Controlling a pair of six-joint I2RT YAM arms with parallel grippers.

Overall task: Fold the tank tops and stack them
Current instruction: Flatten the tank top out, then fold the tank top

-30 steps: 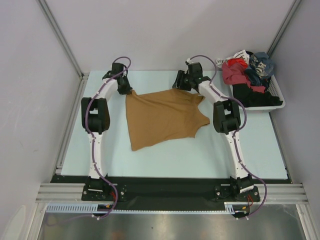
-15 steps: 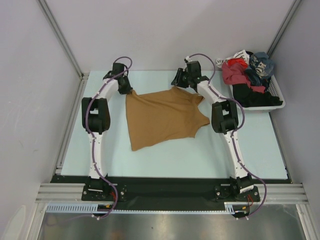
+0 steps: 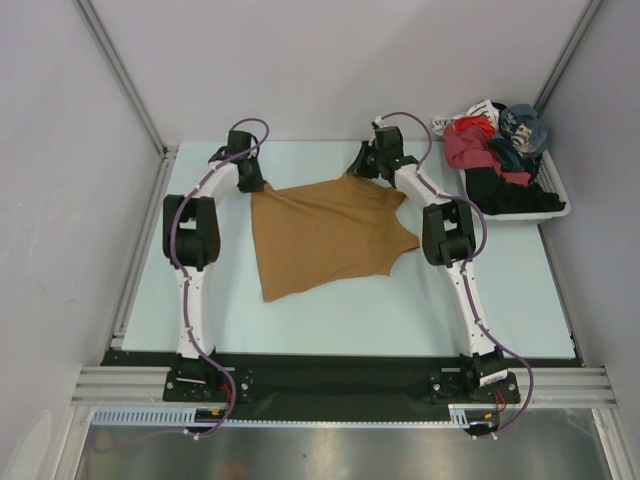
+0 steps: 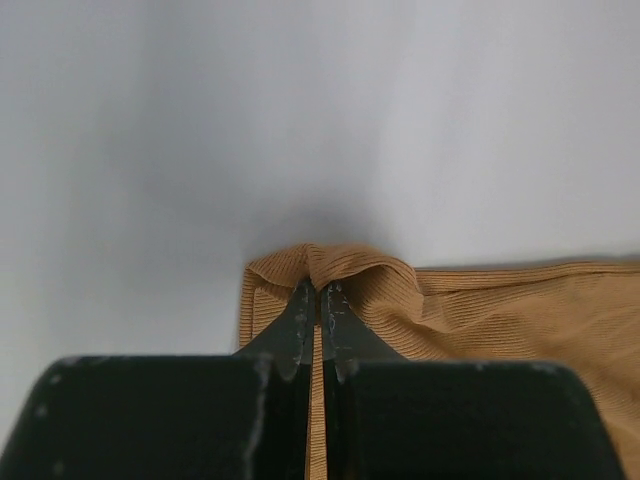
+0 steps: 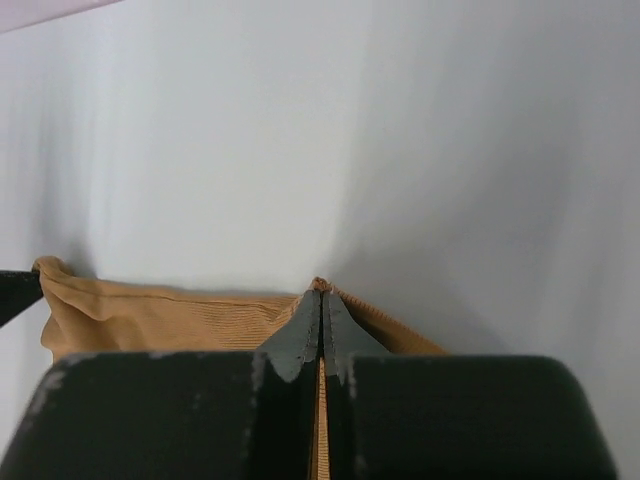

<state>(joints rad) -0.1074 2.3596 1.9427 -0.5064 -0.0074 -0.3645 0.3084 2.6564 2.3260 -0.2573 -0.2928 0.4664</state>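
Observation:
A tan-brown tank top (image 3: pixel 325 235) lies spread on the pale table between the two arms. My left gripper (image 3: pixel 256 185) is shut on its far left corner; in the left wrist view the ribbed tan cloth (image 4: pixel 450 310) bunches over my left gripper (image 4: pixel 318 290) and runs down between the fingers. My right gripper (image 3: pixel 362 176) is shut on the far right corner, where the right wrist view shows a peak of tan cloth (image 5: pixel 180 315) pinched at my right gripper (image 5: pixel 321 293). No slate-blue tank top can be picked out.
A white basket (image 3: pixel 555 210) at the back right holds a heap of red, black and blue clothes (image 3: pixel 495 150). Grey walls and a metal frame post (image 3: pixel 120 75) close in the back. The arm bases stand on a black rail (image 3: pixel 330 385) at the near edge.
My right gripper has closed on the far right corner of the tan tank top and shifted slightly back. My left gripper stays shut on its corner.

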